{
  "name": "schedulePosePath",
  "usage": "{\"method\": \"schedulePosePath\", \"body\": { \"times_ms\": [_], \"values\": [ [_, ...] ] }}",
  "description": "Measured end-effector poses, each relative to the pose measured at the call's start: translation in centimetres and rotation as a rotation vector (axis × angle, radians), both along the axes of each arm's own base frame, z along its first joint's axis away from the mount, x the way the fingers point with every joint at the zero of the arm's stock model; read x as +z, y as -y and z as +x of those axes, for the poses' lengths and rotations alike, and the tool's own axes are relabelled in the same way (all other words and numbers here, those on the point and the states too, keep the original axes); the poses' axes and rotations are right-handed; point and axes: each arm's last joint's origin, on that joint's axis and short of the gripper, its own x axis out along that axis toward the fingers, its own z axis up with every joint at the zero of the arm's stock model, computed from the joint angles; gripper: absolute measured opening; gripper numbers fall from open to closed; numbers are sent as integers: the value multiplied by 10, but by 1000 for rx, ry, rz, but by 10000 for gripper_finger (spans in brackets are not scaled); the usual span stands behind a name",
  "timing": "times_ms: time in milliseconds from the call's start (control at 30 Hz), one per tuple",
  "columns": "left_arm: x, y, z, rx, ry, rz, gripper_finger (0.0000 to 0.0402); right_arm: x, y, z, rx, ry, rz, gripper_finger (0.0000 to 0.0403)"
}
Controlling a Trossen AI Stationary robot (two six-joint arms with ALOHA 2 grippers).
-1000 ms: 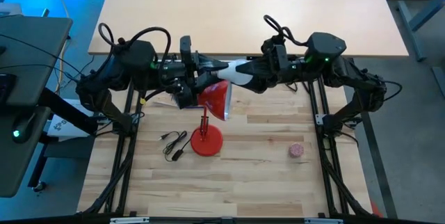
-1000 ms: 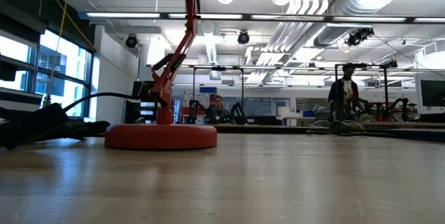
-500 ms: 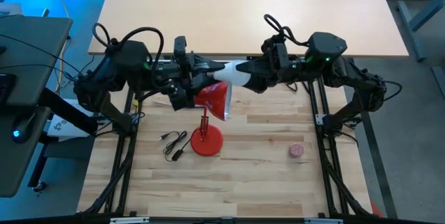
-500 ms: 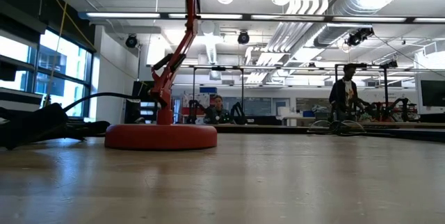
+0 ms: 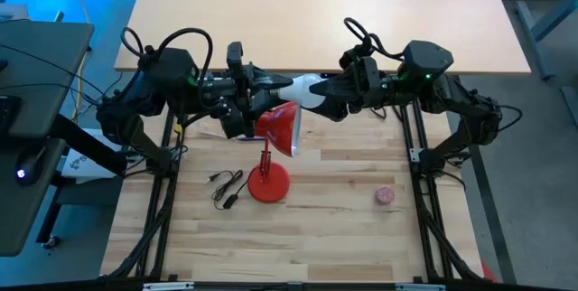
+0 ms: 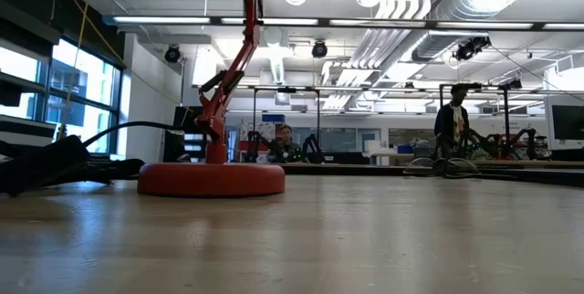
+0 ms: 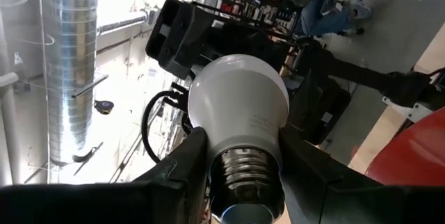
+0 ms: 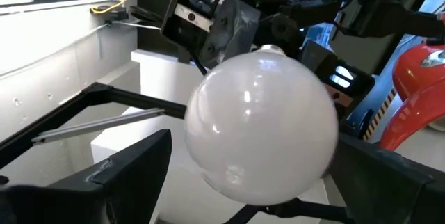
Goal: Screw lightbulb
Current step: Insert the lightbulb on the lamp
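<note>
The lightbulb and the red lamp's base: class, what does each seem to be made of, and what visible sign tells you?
Lightbulb: globe looks like matte white frosted glass or plastic, with soft highlights; its screw base looks like ridged, shiny grey metal. Lamp base: smooth red painted metal or plastic, faintly glossy; which one is unclear.

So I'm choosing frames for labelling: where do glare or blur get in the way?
Left wrist view: bright ceiling light washes out the background, yet the small white pear-shaped lightbulb with its grey screw base reads clearly. Right wrist view: the bulb fills the frame, with small highlights on it. Low view: the near wooden tabletop is soft; the round red lamp base is sharper.
</note>
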Motion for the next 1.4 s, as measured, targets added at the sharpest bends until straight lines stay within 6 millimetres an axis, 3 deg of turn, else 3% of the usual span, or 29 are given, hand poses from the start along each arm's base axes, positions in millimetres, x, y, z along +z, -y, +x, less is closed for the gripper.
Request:
{"method": "schedulePosePath", "body": {
  "times_ms": [667,1133,1400],
  "values": [
    [-4,1,8,25,-10,1,128,0,0,0,-5,-1,1,358],
    [-3,1,8,30,-4,1,128,-2,0,1,-6,-14,-8,262],
    [-3,5,7,16,-6,4,131,-1,0,1,-8,1,-24,251]
  ]
}}
